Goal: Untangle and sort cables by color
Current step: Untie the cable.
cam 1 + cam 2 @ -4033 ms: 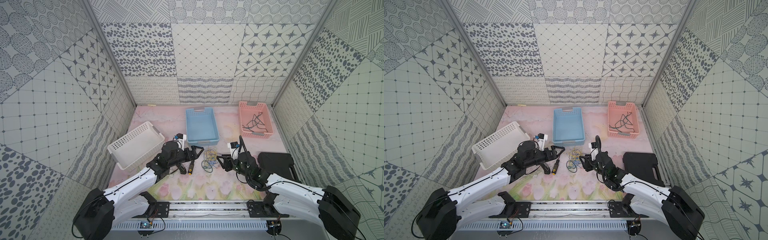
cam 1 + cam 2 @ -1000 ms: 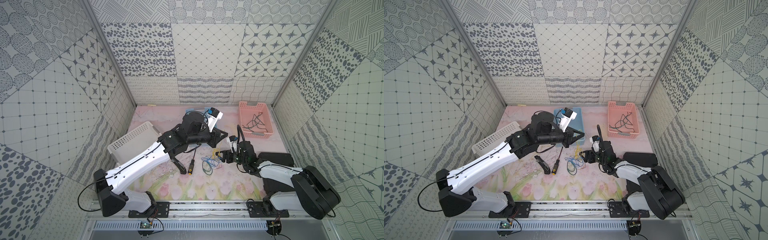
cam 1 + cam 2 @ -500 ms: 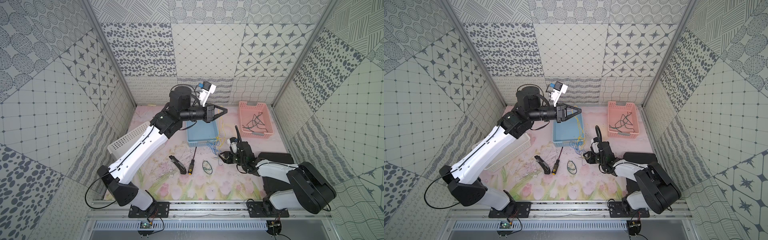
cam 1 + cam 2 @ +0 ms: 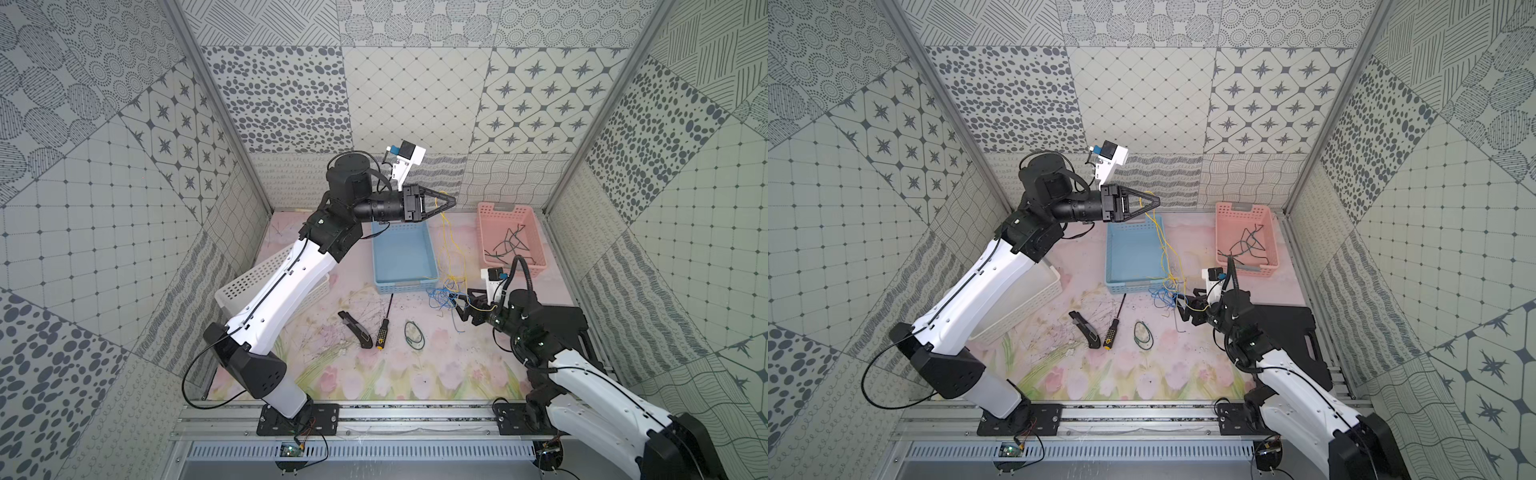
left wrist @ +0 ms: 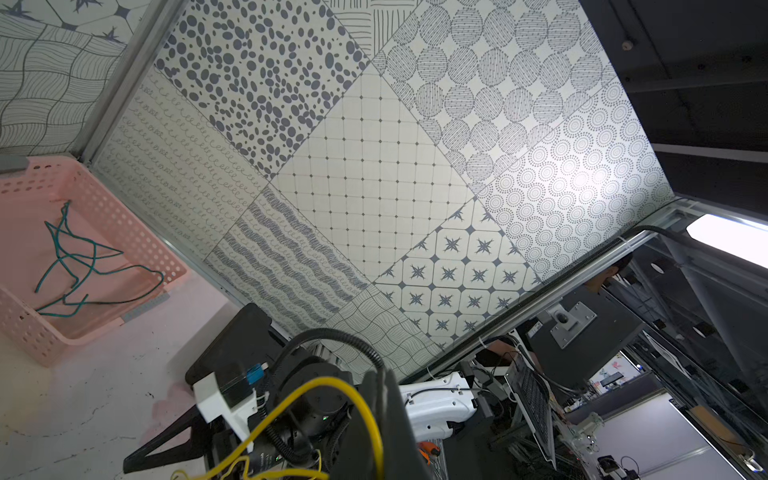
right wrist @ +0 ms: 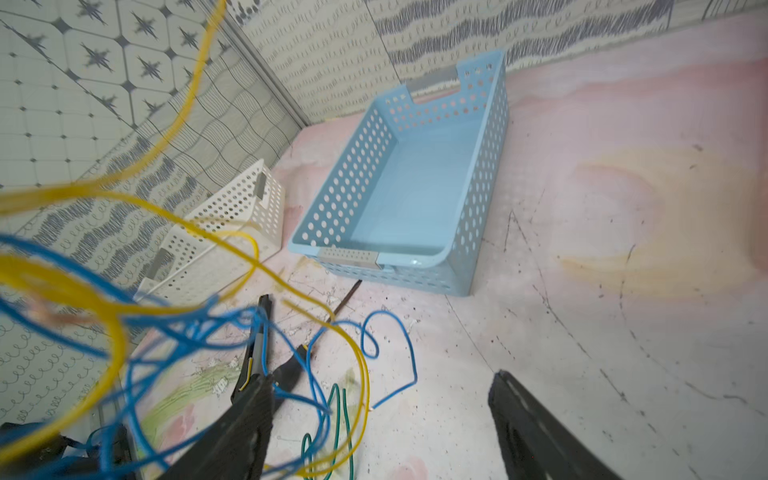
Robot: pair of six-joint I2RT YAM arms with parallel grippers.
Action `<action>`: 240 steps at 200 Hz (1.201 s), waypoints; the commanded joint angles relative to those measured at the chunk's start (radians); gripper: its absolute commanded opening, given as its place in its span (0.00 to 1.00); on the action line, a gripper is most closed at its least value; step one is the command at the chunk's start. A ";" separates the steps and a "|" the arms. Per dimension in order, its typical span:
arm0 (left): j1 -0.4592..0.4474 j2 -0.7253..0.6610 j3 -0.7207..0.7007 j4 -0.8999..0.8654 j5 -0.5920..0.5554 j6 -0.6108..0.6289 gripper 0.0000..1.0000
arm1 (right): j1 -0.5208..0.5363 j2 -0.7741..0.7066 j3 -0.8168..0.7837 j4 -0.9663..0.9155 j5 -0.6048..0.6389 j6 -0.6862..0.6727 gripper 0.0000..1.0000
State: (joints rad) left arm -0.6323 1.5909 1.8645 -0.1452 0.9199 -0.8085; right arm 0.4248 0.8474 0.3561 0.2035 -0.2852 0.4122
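Up high, the left gripper point(image 4: 452, 202) pinches the yellow cable point(image 4: 446, 241), which hangs to the tangle point(image 4: 444, 291) beside the blue basket point(image 4: 405, 286). The right gripper point(image 4: 460, 307) gapes wide there. A screwdriver point(image 4: 384, 322) and knife point(image 4: 354, 328) lie to the left; the pink basket point(image 4: 481, 232), far right, holds dark green cables point(image 4: 509, 245).

Robotics lab cell, grey-patterned white wall panels point(image 4: 415, 104) enclosing a pink floral table mat point(image 4: 374, 374), aluminium mounting rail point(image 4: 415, 413) running along the front, cluttered equipment point(image 5: 582, 349) showing outside

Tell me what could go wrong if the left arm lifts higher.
1. The yellow cable in the left tool runs down into the blue cables; the right tool is open, pinning nothing, so they may rise too.
2. It hangs beside the blue basket rim and could snag.
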 commanded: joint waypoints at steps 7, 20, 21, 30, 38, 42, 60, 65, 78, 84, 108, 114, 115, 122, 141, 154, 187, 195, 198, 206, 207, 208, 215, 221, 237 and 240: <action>0.015 0.011 -0.050 0.091 0.085 -0.067 0.00 | -0.036 -0.058 -0.041 0.022 -0.105 -0.034 0.87; 0.014 0.005 -0.084 0.108 0.079 -0.072 0.00 | -0.041 -0.064 -0.054 0.082 -0.161 -0.021 0.91; 0.015 0.005 -0.088 0.110 0.079 -0.073 0.00 | -0.041 -0.065 -0.056 0.090 -0.170 -0.019 0.91; 0.014 0.003 -0.115 0.137 0.076 -0.088 0.00 | -0.038 -0.041 -0.077 0.179 -0.228 0.014 0.96; 0.014 0.001 -0.134 0.163 0.074 -0.107 0.00 | -0.039 0.003 -0.097 0.281 -0.266 0.045 0.98; 0.014 0.000 -0.142 0.179 0.075 -0.119 0.00 | -0.037 0.035 -0.098 0.330 -0.289 0.060 0.99; 0.014 0.004 -0.162 0.266 0.091 -0.191 0.00 | -0.021 0.217 -0.049 0.460 -0.362 0.120 0.97; 0.014 0.005 -0.163 0.286 0.094 -0.209 0.00 | -0.011 0.274 -0.031 0.503 -0.388 0.140 0.96; 0.014 0.009 -0.162 0.326 0.104 -0.245 0.00 | 0.036 0.398 0.005 0.598 -0.431 0.192 0.92; 0.014 0.008 -0.158 0.334 0.107 -0.254 0.00 | 0.060 0.439 0.029 0.614 -0.442 0.202 0.88; 0.016 0.004 -0.135 0.310 0.123 -0.245 0.00 | 0.149 0.478 0.081 0.526 -0.396 0.133 0.82; 0.015 0.002 -0.134 0.308 0.127 -0.242 0.00 | 0.167 0.467 0.088 0.490 -0.373 0.103 0.82; 0.015 0.003 -0.134 0.308 0.127 -0.242 0.00 | 0.169 0.466 0.088 0.483 -0.371 0.099 0.83; 0.015 0.002 -0.134 0.311 0.132 -0.242 0.00 | 0.186 0.457 0.096 0.460 -0.353 0.082 0.83; 0.014 0.007 -0.142 0.345 0.141 -0.271 0.00 | 0.211 0.448 0.113 0.448 -0.293 0.073 0.83; 0.014 0.015 -0.149 0.402 0.150 -0.316 0.00 | 0.213 0.437 0.140 0.396 -0.169 0.069 0.83; 0.015 0.021 -0.146 0.487 0.154 -0.397 0.00 | 0.196 0.438 0.159 0.372 0.071 0.102 0.75; 0.014 0.017 -0.142 0.487 0.154 -0.400 0.00 | 0.196 0.440 0.156 0.371 0.085 0.105 0.72; 0.014 0.014 -0.140 0.485 0.152 -0.400 0.00 | 0.196 0.441 0.155 0.368 0.088 0.106 0.70; 0.014 0.006 -0.138 0.483 0.151 -0.399 0.00 | 0.196 0.441 0.148 0.359 0.093 0.104 0.67; 0.014 0.005 -0.138 0.484 0.151 -0.399 0.00 | 0.196 0.441 0.146 0.358 0.093 0.104 0.67; 0.014 0.004 -0.137 0.483 0.151 -0.399 0.00 | 0.196 0.441 0.143 0.358 0.094 0.103 0.66; 0.014 -0.003 -0.136 0.478 0.149 -0.397 0.00 | 0.195 0.438 0.127 0.354 0.094 0.102 0.60; 0.014 -0.011 -0.136 0.474 0.148 -0.395 0.00 | 0.194 0.429 0.116 0.341 0.090 0.097 0.55; 0.014 -0.030 -0.135 0.447 0.144 -0.369 0.00 | 0.195 0.375 0.066 0.302 0.045 0.074 0.46; 0.015 -0.032 -0.134 0.437 0.141 -0.360 0.00 | 0.195 0.363 0.060 0.292 0.026 0.070 0.46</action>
State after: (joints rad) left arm -0.6228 1.5967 1.7138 0.2050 1.0367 -1.1595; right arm 0.6197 1.2793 0.4755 0.5392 -0.2478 0.5102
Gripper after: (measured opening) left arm 0.042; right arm 0.478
